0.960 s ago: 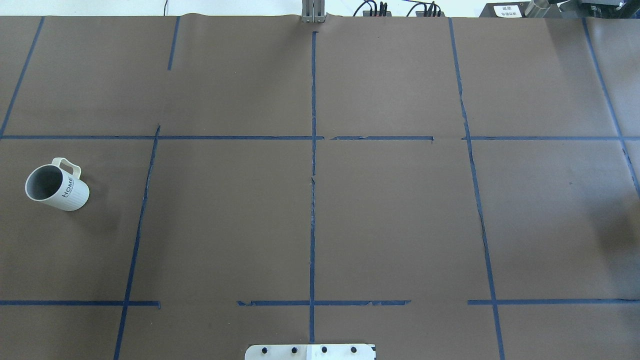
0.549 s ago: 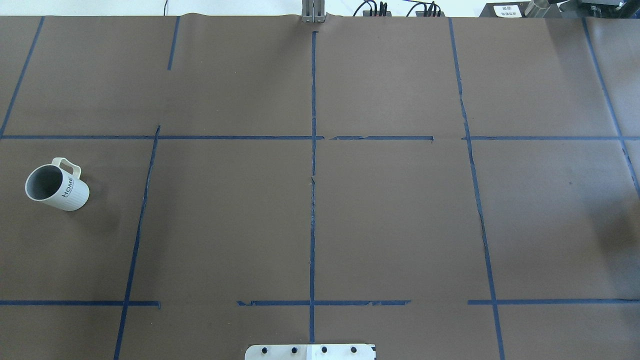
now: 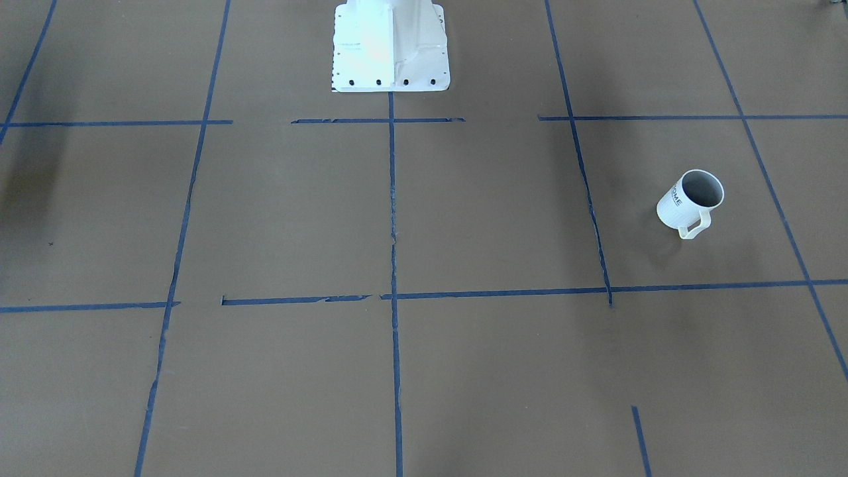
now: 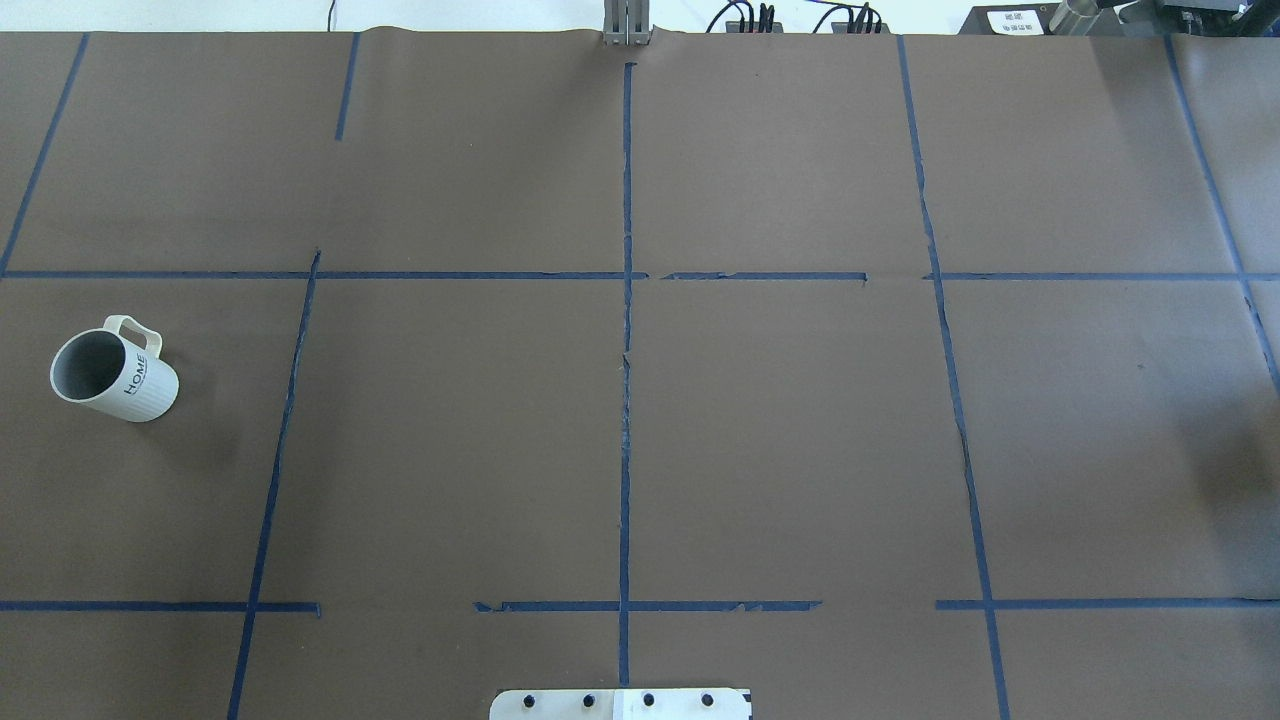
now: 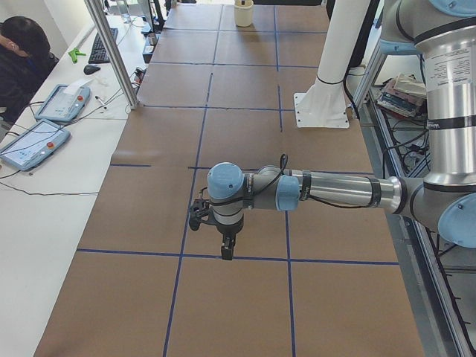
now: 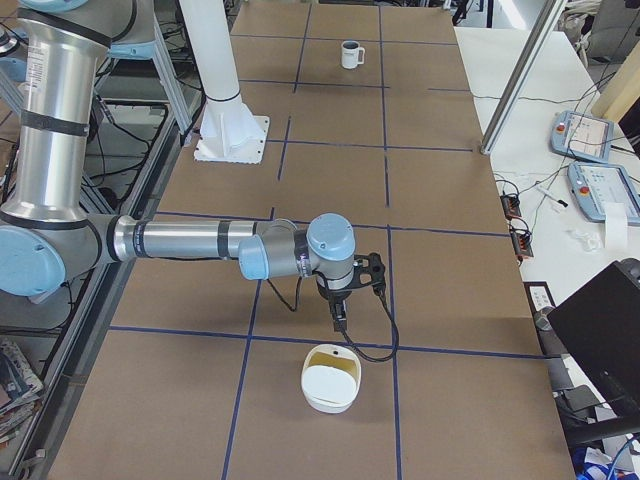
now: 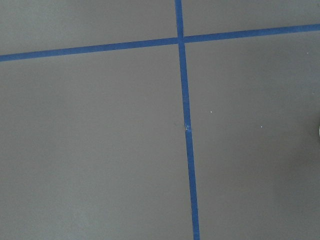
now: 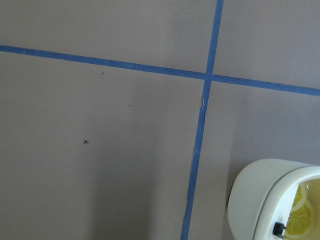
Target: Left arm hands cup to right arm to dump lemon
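The white ribbed cup (image 4: 113, 368) with dark HOME lettering stands at the table's left side, its handle toward the far edge and its grey inside looking empty. It also shows in the front-facing view (image 3: 690, 199) and far off in the exterior right view (image 6: 351, 55). The left arm's gripper (image 5: 225, 249) hangs over the brown mat and shows only in the exterior left view, so I cannot tell if it is open. The right arm's gripper (image 6: 338, 318) hangs just before a white container (image 6: 330, 378) that holds lemon slices (image 8: 300, 210). I cannot tell its state either.
Blue tape lines (image 4: 625, 350) split the brown mat into cells. The robot's white base (image 3: 389, 46) stands at the table's near middle. Cables and boxes (image 4: 800, 18) line the far edge. An operator (image 5: 18, 59) sits beside tablets (image 5: 33, 141) at a side desk.
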`<act>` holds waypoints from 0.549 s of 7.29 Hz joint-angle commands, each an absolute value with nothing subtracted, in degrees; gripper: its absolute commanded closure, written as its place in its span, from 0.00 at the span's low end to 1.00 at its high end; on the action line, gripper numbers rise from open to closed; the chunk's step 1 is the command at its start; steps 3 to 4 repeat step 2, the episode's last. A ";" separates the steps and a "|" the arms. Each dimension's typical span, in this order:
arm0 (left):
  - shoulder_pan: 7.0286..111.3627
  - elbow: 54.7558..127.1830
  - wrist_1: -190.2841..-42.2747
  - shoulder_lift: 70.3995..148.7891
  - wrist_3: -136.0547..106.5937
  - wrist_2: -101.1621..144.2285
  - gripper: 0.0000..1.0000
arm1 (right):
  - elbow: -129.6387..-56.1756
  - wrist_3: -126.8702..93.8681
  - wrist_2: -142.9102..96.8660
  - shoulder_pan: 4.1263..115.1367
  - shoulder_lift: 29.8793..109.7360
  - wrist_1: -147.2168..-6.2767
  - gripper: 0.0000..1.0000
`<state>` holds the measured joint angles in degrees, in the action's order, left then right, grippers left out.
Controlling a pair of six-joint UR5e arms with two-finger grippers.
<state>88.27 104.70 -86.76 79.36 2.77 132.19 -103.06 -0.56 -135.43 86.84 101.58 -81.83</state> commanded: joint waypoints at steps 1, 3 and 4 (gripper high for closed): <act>88.24 104.68 -86.84 79.37 2.81 132.10 0.00 | -102.92 -0.53 -135.44 86.84 101.60 -81.83 0.00; 88.24 104.59 -86.84 79.45 2.73 132.10 0.00 | -102.83 -0.53 -135.44 86.84 101.60 -81.83 0.00; 88.24 104.59 -86.84 79.45 2.73 132.10 0.00 | -102.83 -0.53 -135.44 86.84 101.60 -81.83 0.00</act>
